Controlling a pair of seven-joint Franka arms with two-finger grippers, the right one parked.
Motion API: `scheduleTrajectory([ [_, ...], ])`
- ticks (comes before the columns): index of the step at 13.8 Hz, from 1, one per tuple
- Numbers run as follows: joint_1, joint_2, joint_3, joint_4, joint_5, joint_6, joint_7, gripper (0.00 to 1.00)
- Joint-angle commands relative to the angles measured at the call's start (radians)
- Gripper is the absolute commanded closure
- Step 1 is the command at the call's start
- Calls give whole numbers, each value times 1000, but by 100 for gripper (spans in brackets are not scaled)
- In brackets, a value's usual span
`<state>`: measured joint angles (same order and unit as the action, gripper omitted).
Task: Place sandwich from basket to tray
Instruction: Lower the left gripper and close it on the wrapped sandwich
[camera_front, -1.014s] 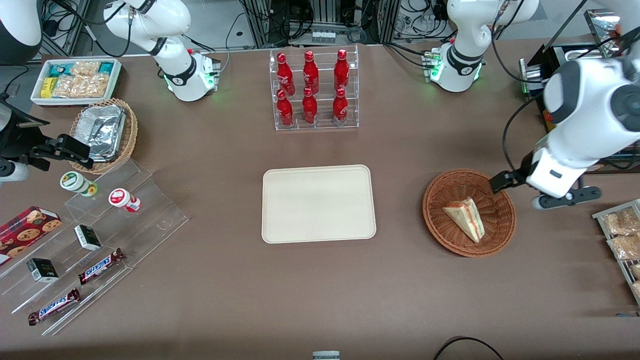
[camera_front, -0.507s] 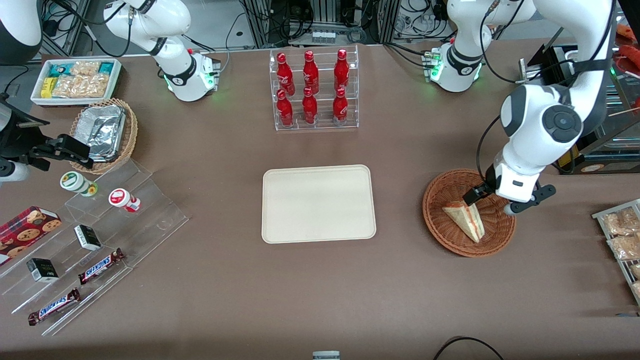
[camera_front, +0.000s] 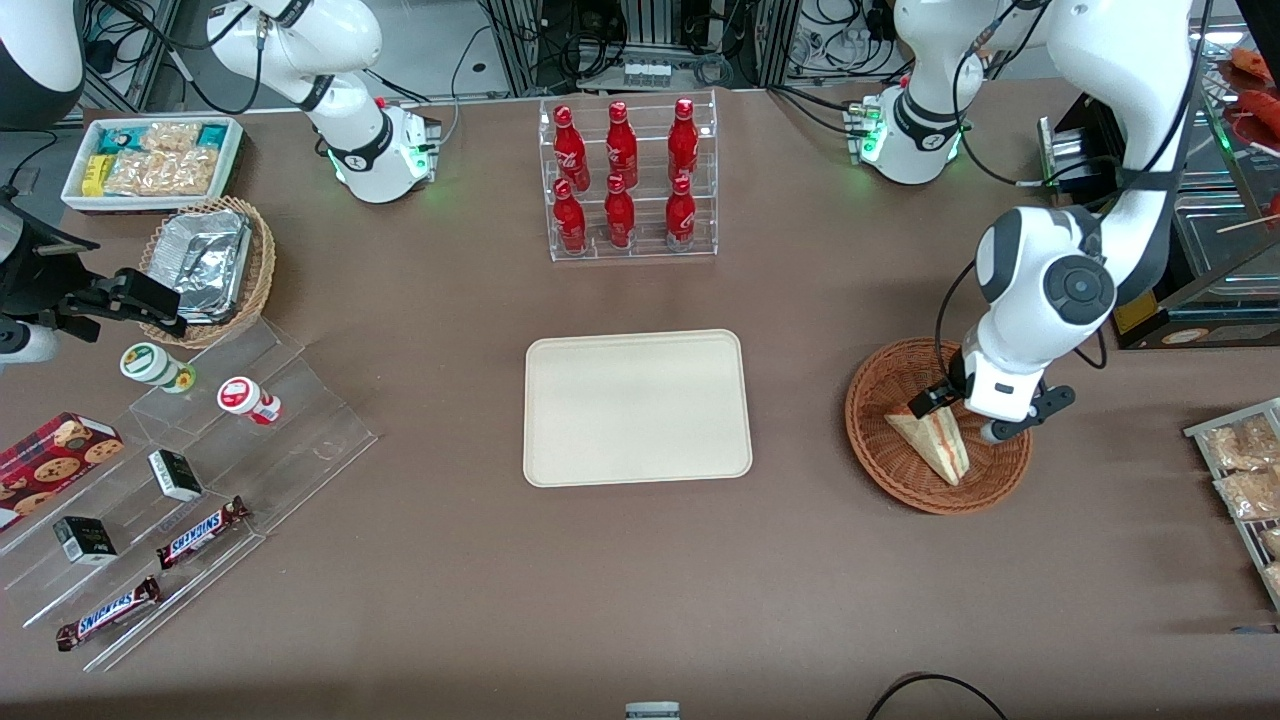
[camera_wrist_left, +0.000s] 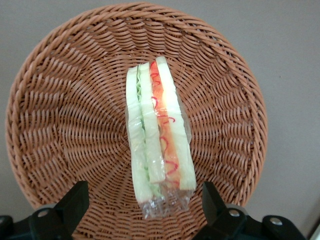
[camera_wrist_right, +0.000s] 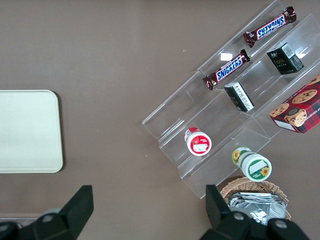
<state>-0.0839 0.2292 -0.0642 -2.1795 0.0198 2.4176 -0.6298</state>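
Observation:
A wrapped triangular sandwich (camera_front: 935, 445) (camera_wrist_left: 157, 135), pale bread with red-orange and green filling, lies in the round reddish-brown wicker basket (camera_front: 872, 455) (camera_wrist_left: 60, 100) toward the working arm's end of the table. My gripper (camera_front: 955, 412) (camera_wrist_left: 144, 205) hangs open just above the basket. Its two black fingers (camera_wrist_left: 75, 200) stand apart on either side of the sandwich's wrapped end without touching it. The cream-beige tray (camera_front: 636, 407) (camera_wrist_right: 27, 130) sits bare mid-table, beside the basket toward the parked arm's end.
A clear rack of red bottles (camera_front: 628, 180) stands farther from the front camera than the tray. Snack packets on a rack (camera_front: 1245, 470) lie near the basket. A tan basket of foil containers (camera_front: 210, 265), a white snack bin (camera_front: 150, 160) and acrylic steps with candy bars (camera_front: 180, 480) sit toward the parked arm's end.
The gripper has swung in from beside the basket to above it and come down toward the sandwich. The sandwich and basket have not moved.

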Motion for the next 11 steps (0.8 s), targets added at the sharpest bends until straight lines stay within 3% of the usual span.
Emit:
scheduleTrajectory([
  [1, -7, 24, 6, 3, 26, 43, -44, 0],
  [8, -7, 85, 6, 17, 28, 126, -73, 1],
  [9, -7, 88, 7, 21, 28, 126, -71, 10],
  [11, -7, 87, 7, 21, 28, 124, -68, 59],
])
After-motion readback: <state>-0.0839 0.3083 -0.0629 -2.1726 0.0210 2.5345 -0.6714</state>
